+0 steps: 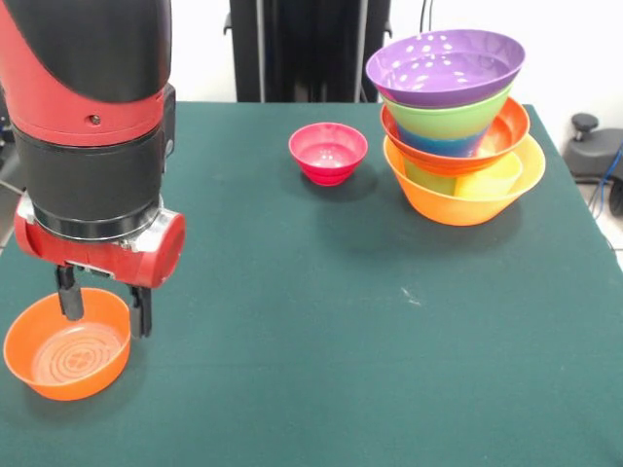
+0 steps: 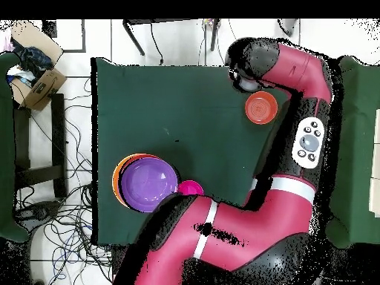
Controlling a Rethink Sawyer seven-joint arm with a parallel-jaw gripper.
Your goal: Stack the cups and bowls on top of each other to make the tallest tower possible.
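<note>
We see the gripper [image 1: 103, 307] spread, hovering by the small orange bowl [image 1: 66, 343] at the worktop [image 1: 321, 321] corner; the tower [image 1: 458, 126] stands well apart.

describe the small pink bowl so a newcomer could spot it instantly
On the green table, find the tall tower of nested bowls topped by a purple bowl. The small pink bowl stands alone beside it, upright, and unlike the small orange bowl, no gripper is at it.
</note>
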